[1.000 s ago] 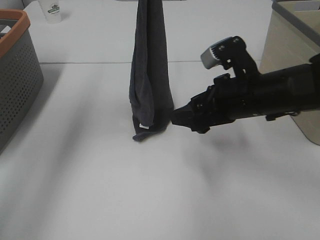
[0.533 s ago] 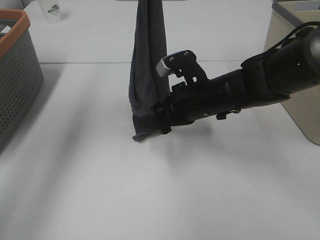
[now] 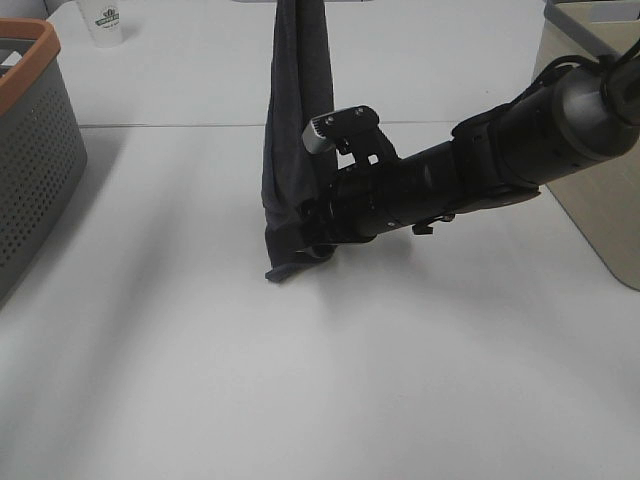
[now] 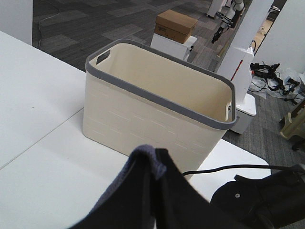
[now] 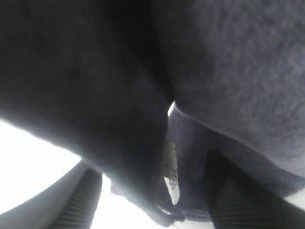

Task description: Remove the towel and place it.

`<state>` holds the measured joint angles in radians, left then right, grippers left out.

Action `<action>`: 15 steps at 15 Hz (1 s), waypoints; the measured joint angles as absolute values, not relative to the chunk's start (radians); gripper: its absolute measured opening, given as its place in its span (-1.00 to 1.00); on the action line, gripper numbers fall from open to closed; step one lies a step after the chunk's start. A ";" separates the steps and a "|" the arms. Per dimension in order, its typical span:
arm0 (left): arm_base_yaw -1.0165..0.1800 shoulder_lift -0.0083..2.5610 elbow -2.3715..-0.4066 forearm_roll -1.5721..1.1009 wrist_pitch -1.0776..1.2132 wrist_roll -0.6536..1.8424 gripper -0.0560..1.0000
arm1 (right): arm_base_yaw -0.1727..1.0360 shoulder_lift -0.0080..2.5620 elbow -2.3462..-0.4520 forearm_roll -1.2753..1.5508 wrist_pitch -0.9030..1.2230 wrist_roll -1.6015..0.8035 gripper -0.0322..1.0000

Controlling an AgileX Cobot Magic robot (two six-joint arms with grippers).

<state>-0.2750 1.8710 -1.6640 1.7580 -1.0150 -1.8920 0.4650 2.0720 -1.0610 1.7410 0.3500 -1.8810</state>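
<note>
White table point(image 3: 200, 380) with the towel point(image 3: 300, 120) hanging straight down, its bottom corner just touching the surface. Left gripper point(image 4: 155, 164) is pinched tight on the top end, right gripper point(image 3: 305, 235) has its fingers point(image 5: 88, 200) spread either side of the lower end, not clamped yet

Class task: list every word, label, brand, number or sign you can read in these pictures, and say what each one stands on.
No text here can be read.
Dark printed logo on the white cup: too small to read.
White tag on the towel: blurred, unreadable.
</note>
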 joint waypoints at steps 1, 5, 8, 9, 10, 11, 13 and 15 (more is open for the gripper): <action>-0.275 1.871 -1.664 1.758 -1.015 -1.892 -0.89 | 0.465 2.083 -1.061 1.741 0.350 -1.881 0.04; -0.275 1.871 -1.664 1.758 -1.001 -1.895 -0.89 | 0.465 2.049 -1.059 1.741 0.349 -1.838 -0.90; -0.274 1.870 -1.688 1.758 -0.890 -1.992 -0.89 | 0.465 1.929 -1.058 1.452 0.349 -1.627 -0.90; -0.269 1.870 -1.707 1.758 -0.854 -2.027 -0.89 | 0.460 1.869 -1.058 1.209 0.352 -1.432 -0.90; -0.262 1.870 -1.728 1.758 -0.824 -2.054 -0.89 | 0.452 1.848 -1.063 1.113 0.365 -1.360 -0.90; -0.248 1.870 -1.749 1.758 -0.793 -2.077 -0.89 | 0.426 1.812 -1.088 0.917 0.412 -1.229 -0.90; -0.230 1.869 -1.774 1.757 -0.727 -2.124 -0.89 | 0.358 1.770 -1.193 0.593 0.569 -0.996 -0.90; -0.226 1.869 -1.776 1.757 -0.685 -2.169 -0.89 | 0.315 1.765 -1.363 0.334 0.758 -0.857 -0.90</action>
<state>-0.2260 1.8690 -1.7760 1.7570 -0.6850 -2.1690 0.3150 1.7650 -1.3630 0.3340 0.7580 -0.8570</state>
